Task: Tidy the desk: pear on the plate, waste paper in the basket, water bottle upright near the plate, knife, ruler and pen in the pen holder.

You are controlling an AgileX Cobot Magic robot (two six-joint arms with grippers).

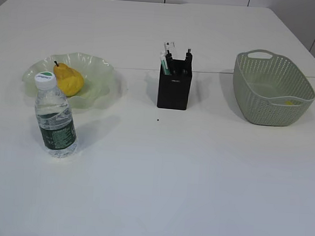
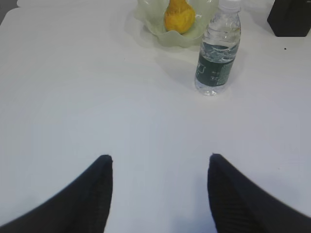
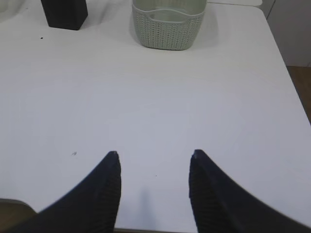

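White desk [image 1: 195, 196] fills the outside view: a yellow pear [image 1: 69, 80] lies in the wavy glass plate [image 1: 98, 70], a ribbed clear bottle [image 1: 54, 119] stands upright just before it, a matte black pen holder [image 1: 174, 88] holds tools, and a woven-look basket [image 1: 269, 104] has a yellow scrap [image 1: 289, 102] inside.

From my left wrist, my left gripper [image 2: 160, 170] hangs apart, holding nothing; bottle and plate sit ahead, right.

From my right wrist, my right gripper [image 3: 154, 167] gapes empty; the basket is straight ahead, the holder ahead-left.
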